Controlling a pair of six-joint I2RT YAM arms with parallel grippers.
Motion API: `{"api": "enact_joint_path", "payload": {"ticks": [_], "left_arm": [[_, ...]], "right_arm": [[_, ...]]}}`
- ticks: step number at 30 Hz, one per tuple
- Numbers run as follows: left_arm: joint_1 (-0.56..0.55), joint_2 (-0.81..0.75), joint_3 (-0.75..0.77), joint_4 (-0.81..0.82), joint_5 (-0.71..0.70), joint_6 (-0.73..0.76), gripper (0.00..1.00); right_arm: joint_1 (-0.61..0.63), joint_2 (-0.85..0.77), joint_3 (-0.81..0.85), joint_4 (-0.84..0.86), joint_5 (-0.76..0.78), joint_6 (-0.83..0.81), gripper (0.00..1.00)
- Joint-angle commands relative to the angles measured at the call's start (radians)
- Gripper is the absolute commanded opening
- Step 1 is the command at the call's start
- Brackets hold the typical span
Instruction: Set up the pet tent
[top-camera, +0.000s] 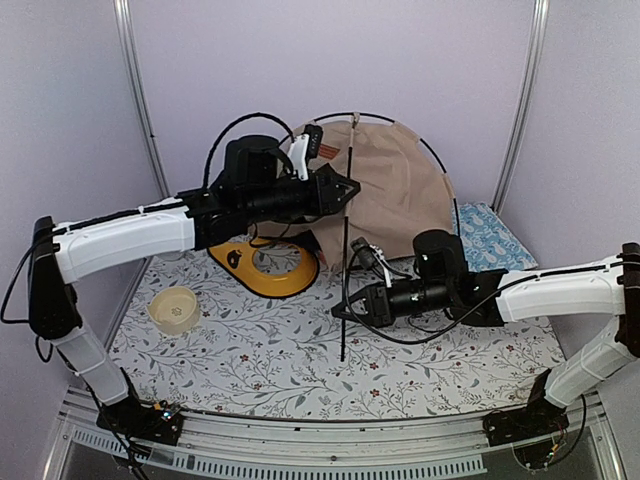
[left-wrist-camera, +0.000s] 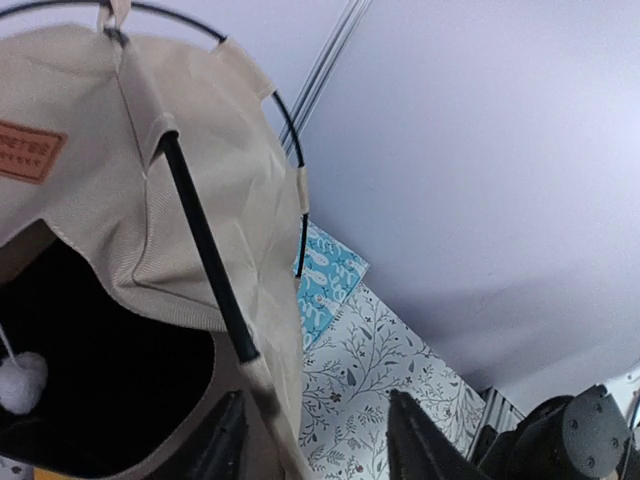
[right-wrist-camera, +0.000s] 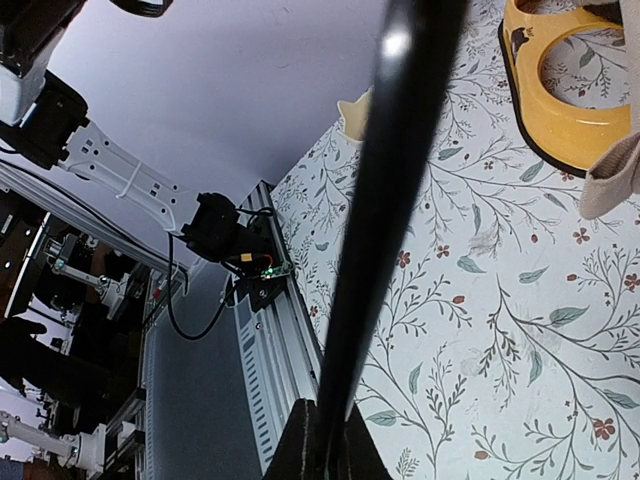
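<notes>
The left arm reaches from the near left corner up and across the bench (top-camera: 300, 375), its wrist raised. The left gripper (top-camera: 347, 190) sits high beside the thin black pole (top-camera: 344, 250). Its jaws are spread, with the pole running past one finger (left-wrist-camera: 228, 440); I cannot tell whether they touch.

The right arm stretches in low from the right. The right gripper (top-camera: 343, 308) is pressed together, pinching the lower part of the same upright pole.

The tan canvas pet tent (top-camera: 400, 190) stands at the back of the bench, part raised. Its white pom-pom (left-wrist-camera: 20, 382) hangs in the dark opening.

The yellow double-bowl feeder (top-camera: 262, 284) lies just left of the tent. A cream round bowl (top-camera: 172, 326) sits well apart from it, near the left edge.
</notes>
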Motion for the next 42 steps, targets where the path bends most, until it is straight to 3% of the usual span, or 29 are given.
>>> {"api": "enact_joint_path", "payload": {"ticks": [1, 3, 9, 16, 23, 27, 42], "left_arm": [[0.002, -0.151, -0.136, 0.105, -0.009, 0.124, 0.56], [0.002, -0.233, -0.235, 0.168, 0.005, 0.145, 0.61], [0.003, -0.407, -0.563, 0.273, -0.034, 0.180, 0.63], [-0.001, -0.390, -0.799, 0.438, -0.049, 0.238, 0.54], [-0.012, -0.242, -0.832, 0.677, -0.088, 0.311, 0.41], [-0.031, -0.174, -0.828, 0.789, -0.110, 0.370, 0.40], [-0.056, -0.092, -0.728, 0.790, -0.163, 0.495, 0.35]], "right_arm": [[-0.027, -0.025, 0.056, 0.012, -0.037, -0.024, 0.00], [-0.036, -0.015, 0.074, 0.002, -0.047, -0.027, 0.00], [-0.048, 0.013, 0.151, -0.038, -0.066, -0.047, 0.00], [-0.051, 0.036, 0.245, -0.079, -0.084, -0.053, 0.00], [-0.052, 0.035, 0.288, -0.109, -0.088, -0.059, 0.00], [-0.052, 0.023, 0.296, -0.118, -0.083, -0.060, 0.00], [-0.052, 0.001, 0.313, -0.138, -0.072, -0.059, 0.00]]}}
